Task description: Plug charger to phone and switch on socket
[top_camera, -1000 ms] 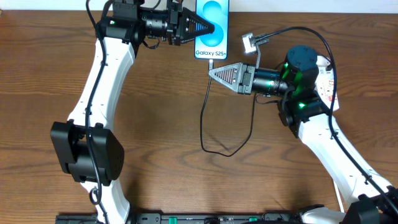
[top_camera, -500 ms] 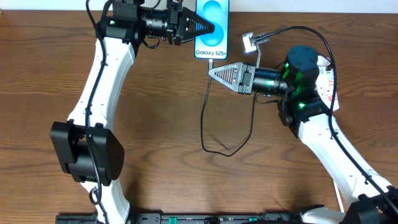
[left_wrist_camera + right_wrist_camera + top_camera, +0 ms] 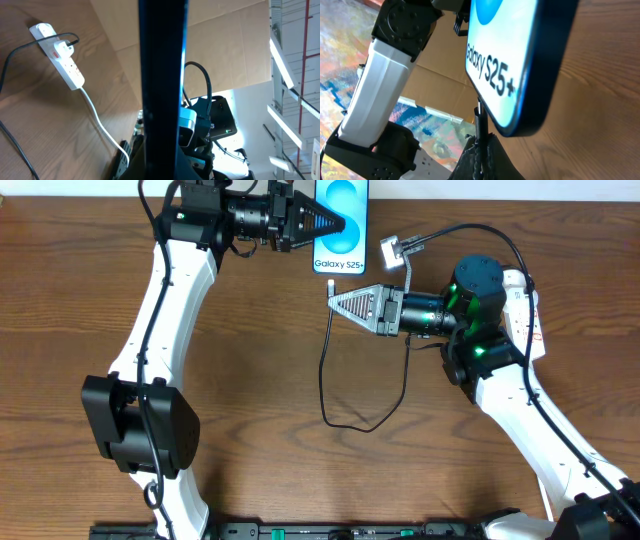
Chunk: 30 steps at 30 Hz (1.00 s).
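The phone point(image 3: 341, 220), blue screen reading "Galaxy S25+", is held up in the air above the table. My left gripper point(image 3: 335, 225) is shut on it from the left. In the left wrist view the phone is a dark vertical edge point(image 3: 162, 75). My right gripper point(image 3: 334, 302) is shut on the black charger cable point(image 3: 345, 420) just below the phone. The connector tip point(image 3: 331, 281) points at the phone's bottom edge. In the right wrist view the cable point(image 3: 480, 125) rises from my fingers point(image 3: 481, 145) to the phone's lower end point(image 3: 515, 60); I cannot tell whether they touch. The socket strip point(image 3: 62, 50) is mostly hidden under my right arm in the overhead view point(image 3: 528, 315).
My right gripper's wrist camera point(image 3: 390, 250), on its bracket, shows right of the phone. The strip's white cord point(image 3: 100, 120) runs across the wood. The charger cable loops over the mid table. Cardboard stands beyond the table's side edges.
My right gripper has shifted slightly left with the cable, and the connector tip and wrist camera moved left with it. The left gripper and phone have not moved.
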Each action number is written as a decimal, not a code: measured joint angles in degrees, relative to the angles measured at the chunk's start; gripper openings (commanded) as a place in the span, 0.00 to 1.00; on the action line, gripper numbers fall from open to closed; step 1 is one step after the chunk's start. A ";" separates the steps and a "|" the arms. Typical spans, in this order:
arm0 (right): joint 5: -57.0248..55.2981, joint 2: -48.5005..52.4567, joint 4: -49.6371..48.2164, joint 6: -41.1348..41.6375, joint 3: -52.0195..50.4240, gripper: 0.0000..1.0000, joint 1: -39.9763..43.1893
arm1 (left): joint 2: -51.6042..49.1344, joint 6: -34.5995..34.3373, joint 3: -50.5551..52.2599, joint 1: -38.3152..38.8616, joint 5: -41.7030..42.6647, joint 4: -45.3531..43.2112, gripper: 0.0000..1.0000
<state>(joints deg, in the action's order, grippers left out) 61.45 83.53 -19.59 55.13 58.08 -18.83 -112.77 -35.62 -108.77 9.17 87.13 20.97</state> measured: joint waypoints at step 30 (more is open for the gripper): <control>0.24 0.00 -0.63 0.00 0.00 0.01 1.46 | 0.00 -0.02 0.00 0.00 0.00 -0.07 0.07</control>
<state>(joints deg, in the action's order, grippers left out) 61.69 83.53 -20.23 55.13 58.08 -17.37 -112.77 -35.64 -108.77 9.17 87.13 20.91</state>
